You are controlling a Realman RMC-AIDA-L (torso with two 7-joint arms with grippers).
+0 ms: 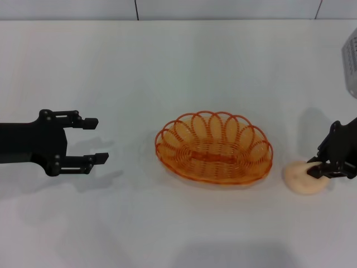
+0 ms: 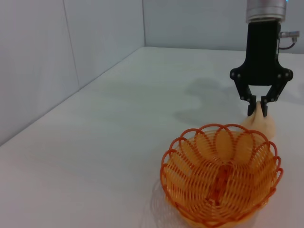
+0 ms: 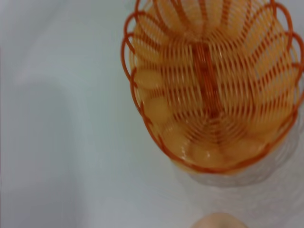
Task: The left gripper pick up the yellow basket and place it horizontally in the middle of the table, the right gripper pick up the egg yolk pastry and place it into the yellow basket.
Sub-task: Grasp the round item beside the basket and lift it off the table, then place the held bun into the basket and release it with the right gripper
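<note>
The yellow basket [image 1: 262, 152] lies lengthwise at the middle of the white table [image 1: 111, 223] and is empty. It also shows in the left wrist view [image 2: 190, 153] and the right wrist view [image 3: 152, 109]. My left gripper [image 1: 99, 139] is open and empty, hovering well left of the basket. The egg yolk pastry [image 1: 301, 181] sits on the table just right of the basket; it also shows in the left wrist view [image 2: 266, 126] and the right wrist view [image 3: 218, 222]. My right gripper [image 1: 314, 167] [image 2: 257, 111] points down, fingers pinched on the pastry's top.
A grey-white part of my right arm shows at the far right edge of the head view. A pale wall [image 1: 223, 8] runs along the table's back edge. Bare tabletop lies in front of the basket and between it and the left gripper.
</note>
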